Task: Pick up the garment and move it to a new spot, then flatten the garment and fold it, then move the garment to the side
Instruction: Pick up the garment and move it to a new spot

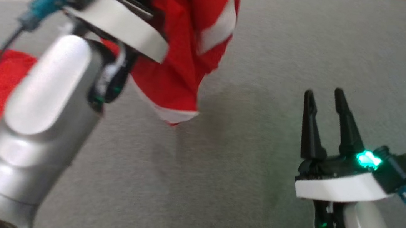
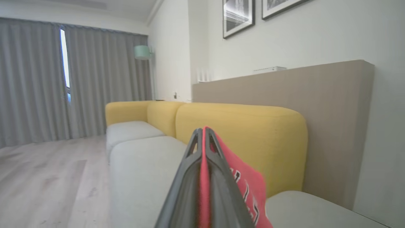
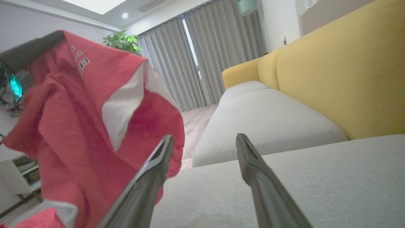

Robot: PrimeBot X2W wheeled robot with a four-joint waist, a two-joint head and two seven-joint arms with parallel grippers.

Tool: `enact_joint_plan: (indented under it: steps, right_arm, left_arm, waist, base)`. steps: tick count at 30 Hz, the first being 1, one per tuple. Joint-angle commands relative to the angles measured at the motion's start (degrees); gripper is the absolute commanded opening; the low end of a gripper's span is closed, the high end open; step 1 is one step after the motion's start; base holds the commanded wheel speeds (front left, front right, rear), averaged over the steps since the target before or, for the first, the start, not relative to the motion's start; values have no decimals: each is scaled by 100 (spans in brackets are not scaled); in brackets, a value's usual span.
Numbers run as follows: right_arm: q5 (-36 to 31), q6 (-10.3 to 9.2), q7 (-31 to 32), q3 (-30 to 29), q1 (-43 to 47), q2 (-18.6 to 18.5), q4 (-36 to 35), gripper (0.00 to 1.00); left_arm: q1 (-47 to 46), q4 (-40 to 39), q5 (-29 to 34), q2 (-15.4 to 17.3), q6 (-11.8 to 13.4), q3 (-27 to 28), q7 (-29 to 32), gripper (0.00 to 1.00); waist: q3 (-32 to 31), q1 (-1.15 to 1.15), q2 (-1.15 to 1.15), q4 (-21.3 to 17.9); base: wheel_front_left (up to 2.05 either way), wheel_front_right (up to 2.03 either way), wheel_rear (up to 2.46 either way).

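Left hand (image 2: 202,130) pinches red garment (image 1: 186,42) above grey sofa cushion (image 1: 258,167).

A: Somebody's living room?
B: Yeah, definitely a home. Yellow sofa (image 2: 240,133) with grey seat cushions (image 2: 142,164), long curtains (image 2: 31,82), framed prints (image 2: 238,15), wood floor (image 2: 47,177), houseplant (image 3: 121,41).

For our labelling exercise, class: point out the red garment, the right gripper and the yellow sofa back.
red garment (image 1: 176,79), head view, on the hanging red cloth.
right gripper (image 1: 324,92), head view, midway between its open jaws' tips.
yellow sofa back (image 3: 341,72), right wrist view, on its front face.
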Motion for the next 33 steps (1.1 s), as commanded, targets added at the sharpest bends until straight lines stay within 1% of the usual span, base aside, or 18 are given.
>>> enact_joint_plan:
  steps: [1, 3, 4, 5, 7, 9, 13, 17, 22, 24, 25, 29, 33]
  right_arm:
    - [71, -4, -61, 139, -241, -15, -243, 100]
    - [147, -4, -61, 129, -287, -15, -289, 100]
    - [178, -4, -61, 131, -309, -15, -305, 100]
    - [203, -4, -61, 136, -331, -15, -314, 100]
    - [242, -4, -61, 144, -363, -15, -329, 100]
    - [258, -4, -61, 130, -375, -15, -345, 100]
    - [222, -4, -61, -13, -340, -15, -348, 100]
    - [78, -4, -61, -203, -225, -15, -336, 100]
    - [-157, -4, -61, -402, -55, -15, -242, 100]
    - [-260, -4, -61, -457, 18, -15, -191, 100]
    - [-260, -4, -61, -457, 18, -15, -191, 100]
    - [-443, -4, -61, -498, 195, -15, -72, 100]
    - [-562, -4, -61, -454, 335, -15, 51, 100]
  left_arm:
    - [-375, -80, 80, 46, 25, 137, -24, 0]
    - [-434, 133, 164, -85, 4, -3, -101, 0]
    - [-460, 255, 167, -176, 5, -34, -173, 78]
    - [-496, 386, 194, -238, -24, -82, -252, 100]
    - [-559, 667, 257, -304, -113, -181, -393, 100]
    - [-620, 922, 331, -307, -127, -189, -584, 100]
    - [-549, 1226, 306, -156, -120, -9, -984, 100]
    - [-172, 1267, 195, 148, -88, 237, -1330, 100]
    - [723, 1081, 153, 492, -11, 329, -1591, 100]
    - [1185, 995, 93, 528, 86, 364, -1660, 100]
    - [1185, 995, 93, 528, 86, 364, -1660, 100]
    - [2113, 861, 62, 524, 282, 381, -1775, 100]
    - [2996, 741, 125, 437, 502, 455, -1832, 100]
  waist:
    - [319, 0, 0, -492]
    - [437, 0, 0, -681]
    - [500, 0, 0, -762]
    - [550, 0, 0, -832]
    - [614, 0, 0, -926]
    - [643, 0, 0, -954]
    - [582, 0, 0, -823]
    - [402, 0, 0, -442]
    - [79, 0, 0, 152]
    - [-52, 0, 0, 390]
    - [-52, 0, 0, 390]
    - [-274, 0, 0, 795]
    - [-403, 0, 0, 1004]
  base:
    - [0, 0, 0]
    - [0, 0, 0]
    - [0, 0, 0]
    - [0, 0, 0]
    - [0, 0, 0]
    - [0, 0, 0]
    - [0, 0, 0]
    - [0, 0, 0]
    - [0, 0, 0]
    - [0, 0, 0]
    - [0, 0, 0]
    - [0, 0, 0]
    - [0, 0, 0]
